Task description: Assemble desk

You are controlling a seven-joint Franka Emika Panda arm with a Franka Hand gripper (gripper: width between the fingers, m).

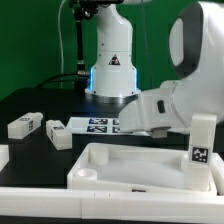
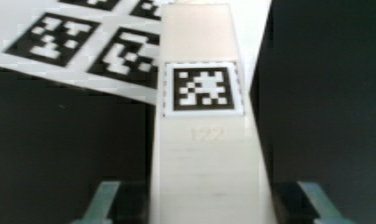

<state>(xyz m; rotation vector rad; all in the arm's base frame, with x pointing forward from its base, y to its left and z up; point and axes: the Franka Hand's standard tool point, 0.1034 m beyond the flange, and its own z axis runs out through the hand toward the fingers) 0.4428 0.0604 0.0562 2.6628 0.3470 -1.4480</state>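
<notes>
The tabletop (image 1: 130, 168) is lying rim-up on the black table (image 1: 30, 100) at the front of the exterior view, with a corner socket showing toward that view's left. An upright leg (image 1: 203, 130) is standing at the tabletop's near corner on the exterior view's right, its tag facing the camera; whether it is sitting in a socket cannot be told. Two loose legs are lying flat on the exterior view's left, the left leg (image 1: 25, 126) and the near leg (image 1: 57, 133), close together and well apart from the tabletop. The marker board (image 1: 100, 125) is lying in front of the robot base (image 1: 110, 60), and the arm (image 1: 165, 105) is stretching across behind the tabletop with its end over that board. In the wrist view the gripper (image 2: 206, 200) is closed on a tagged leg, its fingers (image 2: 108, 200) pinching it. The marker board is showing beyond this leg. This is a fourth leg, partly hidden by the gripper in the exterior view.
</notes>
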